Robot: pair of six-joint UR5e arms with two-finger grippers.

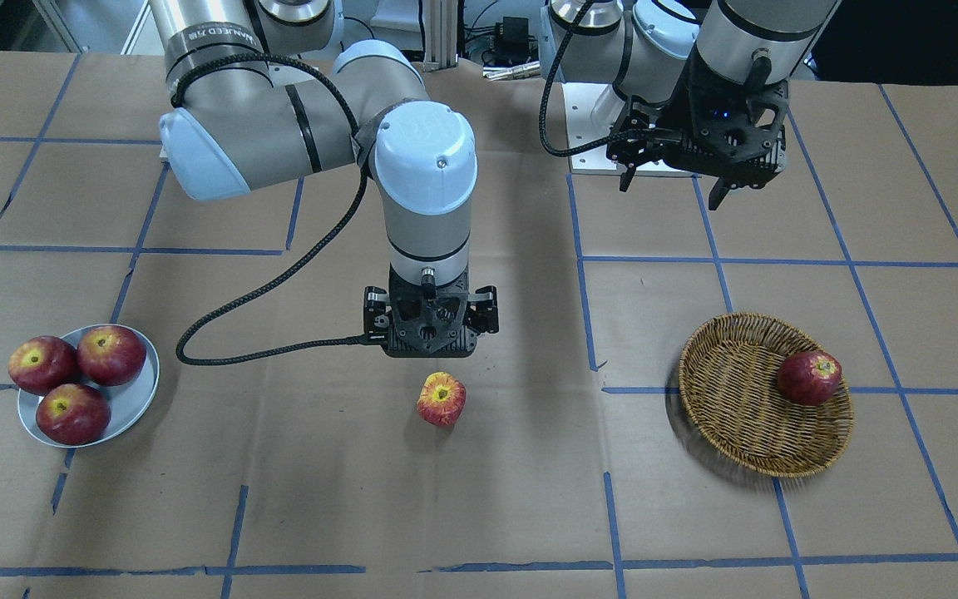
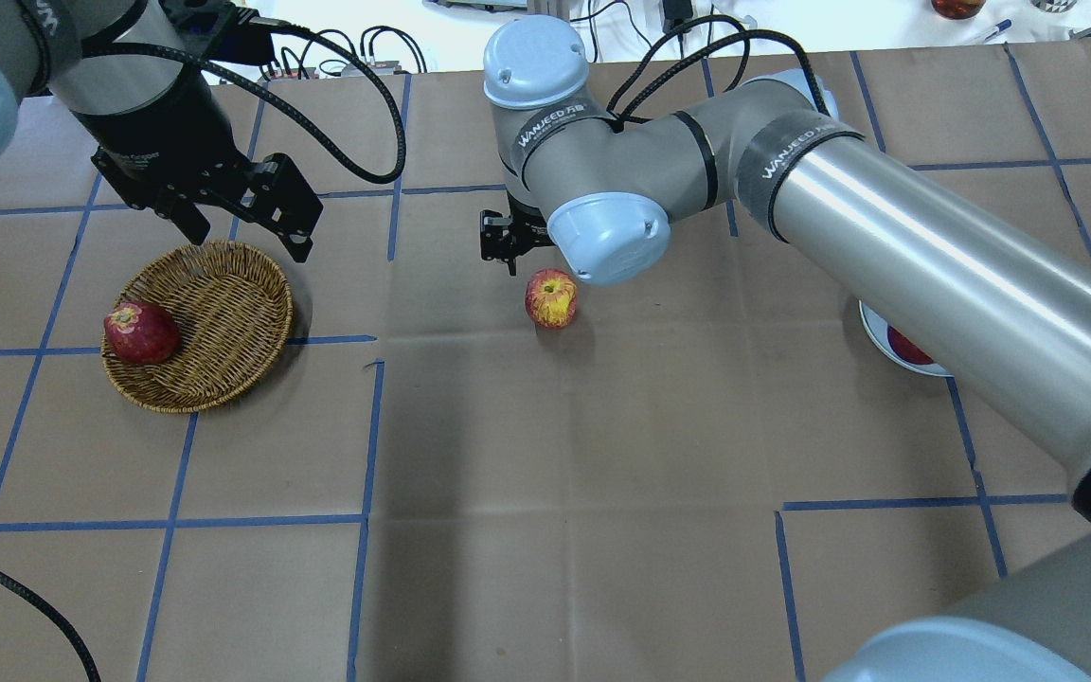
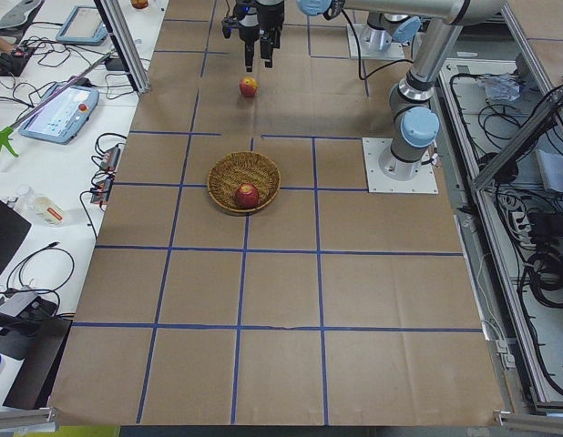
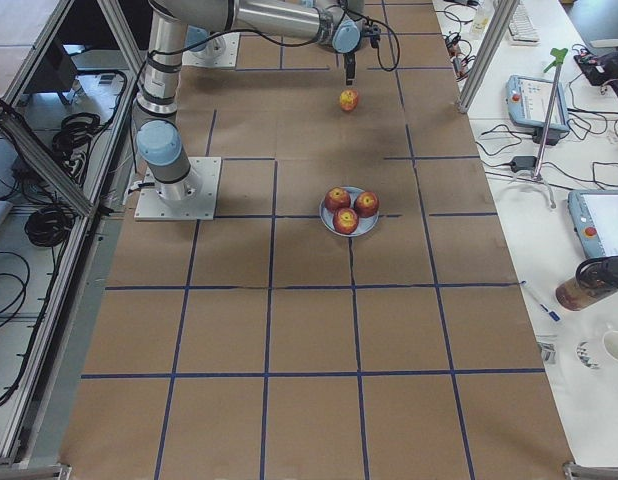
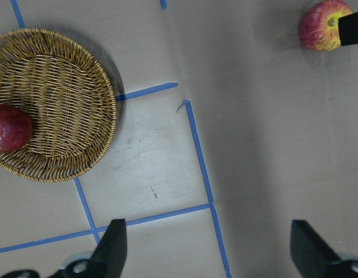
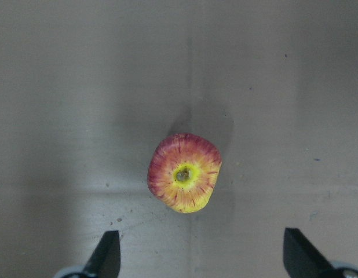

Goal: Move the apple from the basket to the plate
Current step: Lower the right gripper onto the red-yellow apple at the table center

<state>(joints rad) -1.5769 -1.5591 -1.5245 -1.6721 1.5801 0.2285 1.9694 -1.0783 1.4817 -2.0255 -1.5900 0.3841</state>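
Observation:
The streaky orange-red apple (image 1: 441, 399) with a wide yellow stem patch lies on the brown paper mid-table, outside the basket; it also shows in the overhead view (image 2: 550, 298) and the right wrist view (image 6: 184, 172). My right gripper (image 6: 202, 260) hangs just above it, open and empty, with a finger on either side in its wrist view; it also shows in the front view (image 1: 429, 349). The wicker basket (image 1: 728, 399) holds one dark red apple (image 1: 809, 378). My left gripper (image 2: 242, 232) is open and empty, raised beside the basket (image 5: 57, 104). The grey-blue plate (image 1: 134, 395) carries three dark red apples.
Blue tape lines grid the paper-covered table. The right arm's elbow and forearm (image 2: 886, 246) stretch over the plate (image 2: 872, 332) in the overhead view and hide most of it. A black cable (image 1: 279, 291) hangs from the right wrist.

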